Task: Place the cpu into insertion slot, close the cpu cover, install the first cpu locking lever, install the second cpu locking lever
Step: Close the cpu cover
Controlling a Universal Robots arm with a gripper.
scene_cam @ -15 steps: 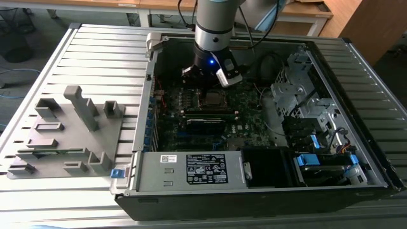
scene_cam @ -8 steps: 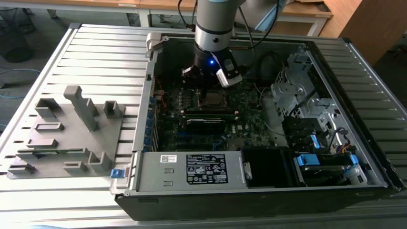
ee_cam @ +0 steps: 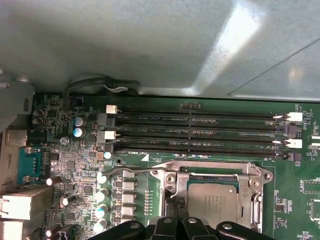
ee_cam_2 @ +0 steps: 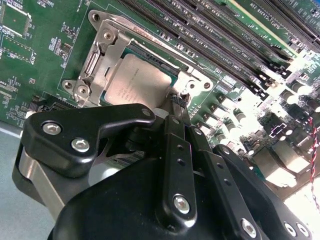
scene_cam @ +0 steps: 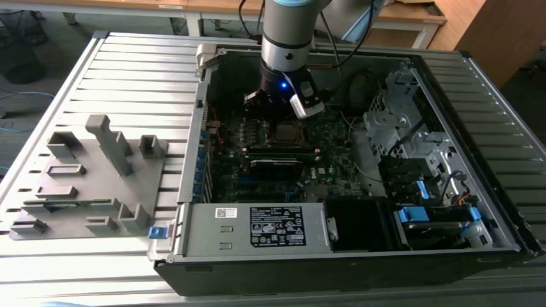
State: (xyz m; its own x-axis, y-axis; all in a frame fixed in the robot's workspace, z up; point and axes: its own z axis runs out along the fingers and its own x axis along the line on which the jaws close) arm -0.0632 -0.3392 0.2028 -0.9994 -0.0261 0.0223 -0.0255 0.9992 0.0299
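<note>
The cpu (ee_cam_2: 135, 82) (ee_cam: 212, 202) lies flat in the insertion slot (scene_cam: 286, 132), its dull silver top showing through a square window. The cpu cover (ee_cam_2: 102, 52) (ee_cam: 200, 176) is down over it, framing the chip. A thin wire lever (ee_cam: 127, 171) lies along one side of the socket, its curved end sticking out over the board. My gripper (ee_cam_2: 176, 102) (ee_cam: 176, 207) (scene_cam: 275, 118) hangs right at the socket's edge. Its black fingers are drawn together to a narrow tip that touches the cover's rim. I cannot tell whether anything is pinched between them.
Long black memory slots (ee_cam: 200, 132) (ee_cam_2: 225, 40) run beside the socket. Capacitors (ee_cam: 102, 210) stand on the other side. The case's metal wall (ee_cam: 150, 45) rises close by. A power supply (scene_cam: 256, 227) and drive cage (scene_cam: 410, 128) crowd the case. A grey fixture (scene_cam: 85, 179) sits at the exterior view's left.
</note>
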